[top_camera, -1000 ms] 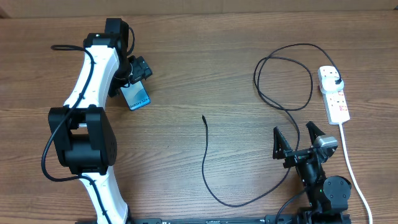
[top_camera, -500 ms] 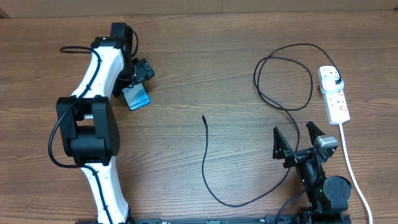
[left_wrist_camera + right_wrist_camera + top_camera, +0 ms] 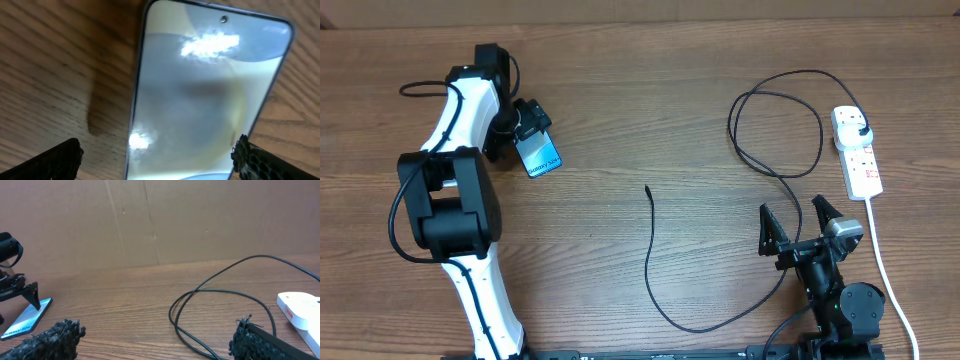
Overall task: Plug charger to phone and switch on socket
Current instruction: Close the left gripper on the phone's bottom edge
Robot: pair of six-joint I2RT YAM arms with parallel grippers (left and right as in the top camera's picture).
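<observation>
Wood-grain surface (image 3: 620, 100), cardboard wall behind. Left arm (image 3: 460, 110) stretched toward 10 o'clock, left claw (image 3: 159, 150) spread wide astride the phone (image 3: 539, 153), pinching nothing. Right claw (image 3: 792, 212) parked at 5 o'clock, likewise spread and empty. Charger (image 3: 652, 225) looping from 2 o'clock down to its loose tip (image 3: 647, 188) near centre, well apart from the phone; white plug (image 3: 860, 128) sitting on the socket (image 3: 860, 165) at 3 o'clock. Likely step: securing the phone. Best done by centring both pads on the long edges, closing gently, keeping the glass flat, leaving the port end clear for the tip.
</observation>
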